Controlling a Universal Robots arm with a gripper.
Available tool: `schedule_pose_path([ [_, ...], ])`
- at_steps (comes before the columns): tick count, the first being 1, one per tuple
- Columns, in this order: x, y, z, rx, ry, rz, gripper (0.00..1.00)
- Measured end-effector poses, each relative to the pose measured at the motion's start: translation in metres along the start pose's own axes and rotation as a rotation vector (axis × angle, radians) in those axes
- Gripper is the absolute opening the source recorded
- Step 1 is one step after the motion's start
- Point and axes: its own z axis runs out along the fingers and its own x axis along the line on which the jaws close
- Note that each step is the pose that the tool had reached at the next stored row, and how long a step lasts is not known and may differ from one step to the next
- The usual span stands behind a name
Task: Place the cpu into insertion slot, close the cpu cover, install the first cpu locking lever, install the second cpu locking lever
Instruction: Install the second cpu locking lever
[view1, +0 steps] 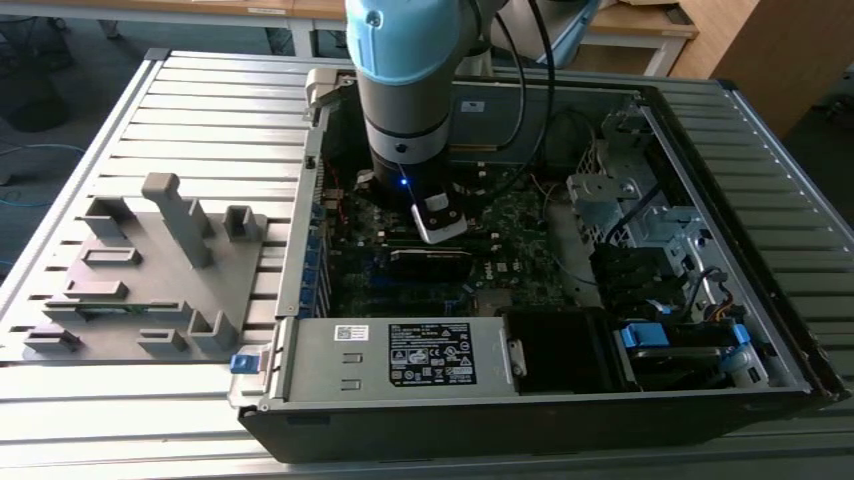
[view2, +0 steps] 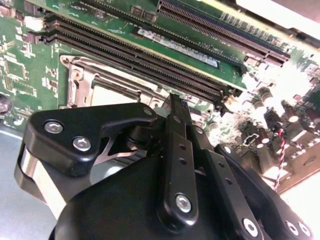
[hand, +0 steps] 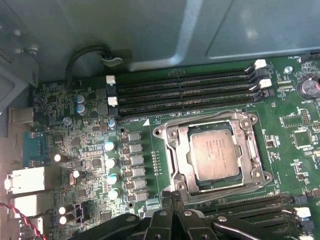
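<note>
In the first wrist view the cpu (hand: 215, 152), a flat square chip with a dull grey-brown top, lies in the socket on the green motherboard. The cpu cover (hand: 246, 150), a silvery metal frame with an open window, lies flat around it. My gripper (hand: 172, 199) hovers just beside the socket's edge, its black fingertips (hand: 165, 200) pressed together with nothing between them. In the second wrist view my gripper (view2: 176, 107) and its black linkage hide much of the socket; a corner of the cpu cover (view2: 80, 82) and the pale cpu (view2: 112, 95) show. In the exterior view my gripper (view1: 441, 228) is down inside the open computer case.
Long black memory slots (hand: 185, 92) run beside the socket. The case's metal walls, a drive cage (view1: 627, 210) and the grey power box (view1: 400, 355) enclose the board. A grey fixture (view1: 147, 270) stands on the slatted table at the exterior view's left. A red-black cable (hand: 25, 220) lies near the ports.
</note>
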Motion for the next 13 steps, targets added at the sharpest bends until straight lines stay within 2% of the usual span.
schedule_pose_path([
  [6, -0.0002, -0.0023, 0.0007, -0.0181, 0.0028, 0.002, 0.1],
  [13, -0.0001, -0.0047, 0.0034, -0.0314, 0.0048, 0.003, 0.1],
])
